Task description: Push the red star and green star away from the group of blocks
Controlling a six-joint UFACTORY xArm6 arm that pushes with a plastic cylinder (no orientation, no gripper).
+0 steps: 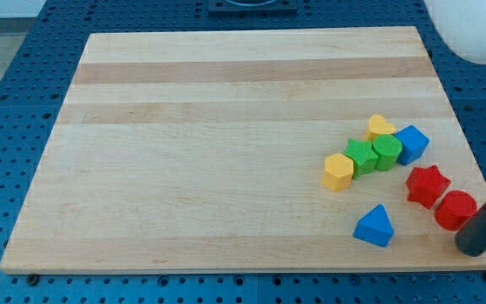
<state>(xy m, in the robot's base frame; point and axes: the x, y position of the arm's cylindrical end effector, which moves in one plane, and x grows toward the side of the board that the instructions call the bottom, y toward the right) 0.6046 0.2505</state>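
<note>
The red star lies near the board's right edge, below the cluster. The green star sits in the cluster, touching a yellow hexagon on its left and a green cylinder on its right. A yellow block and a blue cube sit at the cluster's top right. A red cylinder lies just below and right of the red star. My tip is at the view's lower right, just below and right of the red cylinder.
A blue triangular block lies alone near the bottom edge of the wooden board. Blue perforated table surrounds the board. A white rounded object shows at the view's top right.
</note>
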